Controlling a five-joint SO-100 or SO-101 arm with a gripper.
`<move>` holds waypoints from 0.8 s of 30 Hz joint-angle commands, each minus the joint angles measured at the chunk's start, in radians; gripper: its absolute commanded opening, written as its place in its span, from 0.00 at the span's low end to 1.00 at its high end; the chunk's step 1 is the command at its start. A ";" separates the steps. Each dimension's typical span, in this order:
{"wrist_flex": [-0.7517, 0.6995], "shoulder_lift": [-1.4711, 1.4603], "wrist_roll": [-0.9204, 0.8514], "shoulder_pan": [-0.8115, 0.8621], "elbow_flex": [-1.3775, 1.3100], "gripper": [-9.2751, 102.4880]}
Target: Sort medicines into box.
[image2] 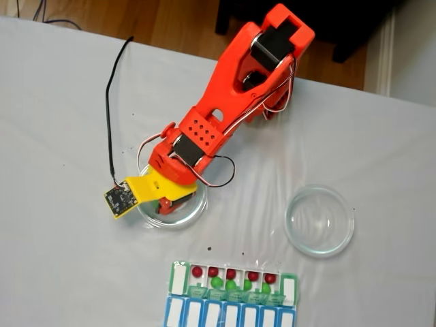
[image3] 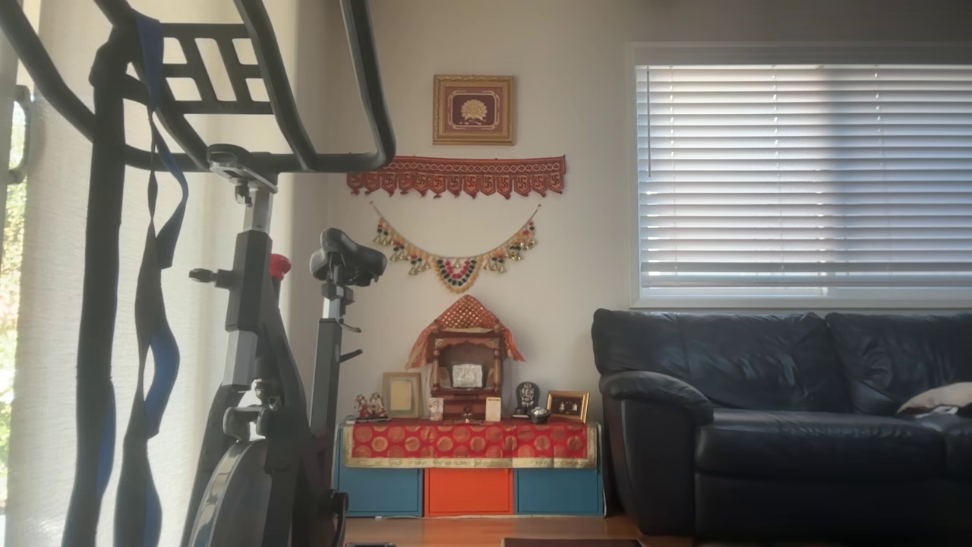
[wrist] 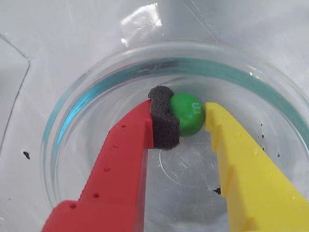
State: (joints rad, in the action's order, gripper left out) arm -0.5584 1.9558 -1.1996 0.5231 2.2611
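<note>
In the wrist view we see our claw (wrist: 186,116) pinching one green pill (wrist: 188,114) between the black foam pad (wrist: 164,123) and the yellow finger (wrist: 241,159), inside a round glass dish (wrist: 87,96). In the fixed view, the pill box (image2: 231,293) sits near the bottom with red pills (image2: 231,274) and green pills (image2: 216,282) in its slots. Another glass dish (image2: 319,220) sits to the right with nothing in it.

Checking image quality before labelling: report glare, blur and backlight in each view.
Wrist view: sharp on the green pill, glare on the glass dish. Fixed view: soft, evenly lit, pill organizer slightly blurred. Other view: backlit by the window.
</note>
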 commanded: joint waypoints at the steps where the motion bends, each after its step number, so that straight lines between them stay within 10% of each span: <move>1: -0.051 0.012 0.011 -0.008 -0.080 0.10; 24: -0.314 0.163 0.124 -0.048 -0.253 0.09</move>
State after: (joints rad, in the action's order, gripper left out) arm -0.8728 2.0034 -1.0968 0.4939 2.1031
